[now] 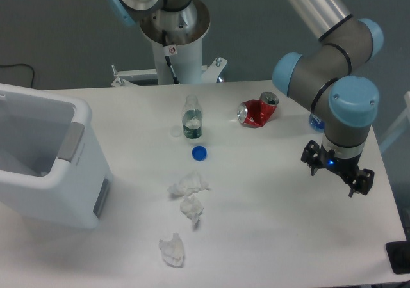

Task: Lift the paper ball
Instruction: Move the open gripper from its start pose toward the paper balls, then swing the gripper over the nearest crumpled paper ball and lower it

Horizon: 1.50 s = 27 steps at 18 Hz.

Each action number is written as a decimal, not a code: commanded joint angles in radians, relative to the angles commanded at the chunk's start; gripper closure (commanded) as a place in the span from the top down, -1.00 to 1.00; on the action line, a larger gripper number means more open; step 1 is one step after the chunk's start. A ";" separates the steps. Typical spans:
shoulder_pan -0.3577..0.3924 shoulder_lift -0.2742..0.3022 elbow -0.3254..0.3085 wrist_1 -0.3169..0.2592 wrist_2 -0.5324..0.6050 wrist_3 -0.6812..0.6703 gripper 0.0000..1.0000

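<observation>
Hovering released at the right edge, gripper (pixel 337 174) needs to cross left to the ball (pixel 172 249), nearest of three wads, and drop straight over its tip, avoiding the tailed wad (pixel 192 208).

No wording is showing clearly enough to read. A small round red-and-white sticker (pixel 172 49) is sitting on the robot's white pedestal (pixel 174 57), its symbol too tiny to make out. The green label on the bottle (pixel 192 123) and the print on the crushed red can (pixel 257 111) are appearing only as blurs.
</observation>
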 joint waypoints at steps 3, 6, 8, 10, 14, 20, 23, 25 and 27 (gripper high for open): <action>0.000 0.002 -0.005 0.002 -0.003 -0.005 1.00; -0.011 0.000 -0.008 0.006 -0.020 -0.052 1.00; -0.018 0.002 -0.052 0.047 -0.111 -0.161 1.00; -0.025 0.011 -0.119 0.164 -0.149 -0.233 1.00; -0.060 0.006 -0.149 0.199 -0.152 -0.235 1.00; -0.129 0.006 -0.190 0.198 -0.152 -0.242 1.00; -0.158 0.005 -0.190 0.196 -0.152 -0.276 1.00; -0.181 0.005 -0.186 0.196 -0.152 -0.340 1.00; -0.205 -0.015 -0.164 0.196 -0.152 -0.443 1.00</action>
